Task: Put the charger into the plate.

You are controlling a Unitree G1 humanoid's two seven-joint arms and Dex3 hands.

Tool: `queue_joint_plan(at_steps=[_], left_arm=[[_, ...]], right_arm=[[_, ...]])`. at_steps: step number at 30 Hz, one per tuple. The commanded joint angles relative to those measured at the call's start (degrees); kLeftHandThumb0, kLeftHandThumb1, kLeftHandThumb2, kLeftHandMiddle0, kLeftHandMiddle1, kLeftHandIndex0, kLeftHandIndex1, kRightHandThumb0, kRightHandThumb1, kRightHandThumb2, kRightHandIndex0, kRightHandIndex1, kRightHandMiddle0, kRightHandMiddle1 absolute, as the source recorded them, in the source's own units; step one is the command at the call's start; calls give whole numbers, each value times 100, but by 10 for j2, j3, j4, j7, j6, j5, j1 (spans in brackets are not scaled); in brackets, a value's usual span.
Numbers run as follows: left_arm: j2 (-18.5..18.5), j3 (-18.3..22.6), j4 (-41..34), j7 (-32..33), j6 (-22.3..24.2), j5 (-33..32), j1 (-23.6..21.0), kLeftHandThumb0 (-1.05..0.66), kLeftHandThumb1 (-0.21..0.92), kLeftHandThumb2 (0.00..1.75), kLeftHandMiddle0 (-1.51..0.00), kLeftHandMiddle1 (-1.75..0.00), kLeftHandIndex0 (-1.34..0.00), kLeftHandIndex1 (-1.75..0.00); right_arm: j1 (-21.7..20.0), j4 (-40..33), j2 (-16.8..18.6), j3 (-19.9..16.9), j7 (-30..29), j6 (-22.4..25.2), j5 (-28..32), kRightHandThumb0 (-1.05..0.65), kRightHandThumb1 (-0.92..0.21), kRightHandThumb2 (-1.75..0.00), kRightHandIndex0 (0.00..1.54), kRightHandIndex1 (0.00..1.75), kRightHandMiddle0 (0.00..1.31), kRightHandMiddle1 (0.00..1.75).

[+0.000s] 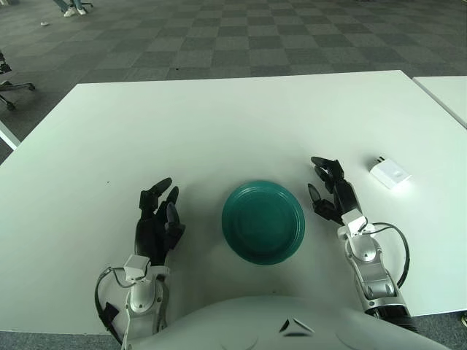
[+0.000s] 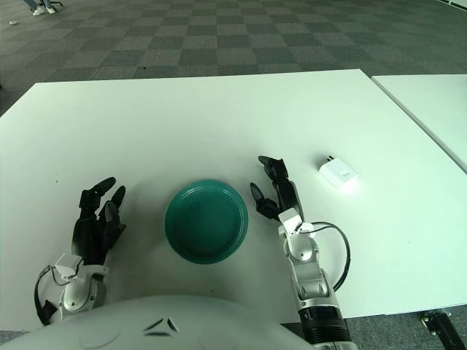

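A white charger (image 1: 390, 173) with its prongs pointing away lies on the white table (image 1: 219, 124) at the right. A dark green plate (image 1: 263, 222) sits near the front middle, with nothing in it. My right hand (image 1: 330, 191) rests between the plate and the charger, fingers spread and empty, a short way left of the charger. My left hand (image 1: 158, 216) lies on the table left of the plate, fingers spread and empty. The charger also shows in the right eye view (image 2: 338, 174).
A second white table (image 1: 446, 95) stands close on the right with a narrow gap between. Office chair legs (image 1: 11, 86) stand on the carpet at the far left.
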Motion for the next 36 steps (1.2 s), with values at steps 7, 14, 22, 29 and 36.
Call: queue_joint_plan(at_steps=[7, 14, 22, 29, 36], left_arm=[[5, 9, 14, -6, 16, -3, 7, -77, 92, 82, -48, -8, -11, -101], [5, 10, 10, -6, 21, -6, 6, -75, 92, 80, -50, -10, -12, -101], [9, 14, 13, -22, 17, -22, 6, -74, 92, 78, -51, -11, -15, -103], [11, 22, 12, -30, 23, -38, 7, -72, 92, 76, -53, -13, -17, -104], [13, 30, 12, -34, 29, -52, 6, -70, 92, 73, -52, -15, -18, -103]], right_arm=[[-12, -21, -57, -37, -288, -137, -269, -69, -92, -56, 44, 14, 0, 94], [-19, -80, -74, -52, -373, -43, -401, -68, -92, -57, 43, 12, 0, 98], [-63, -21, -99, -92, -382, 84, -437, -81, -92, -73, 42, 11, 0, 98], [-55, -49, -69, -73, -391, 210, -505, -89, -92, -84, 40, 9, 0, 92], [-47, -74, -56, -48, -361, 290, -538, -93, -92, -92, 38, 7, 0, 88]])
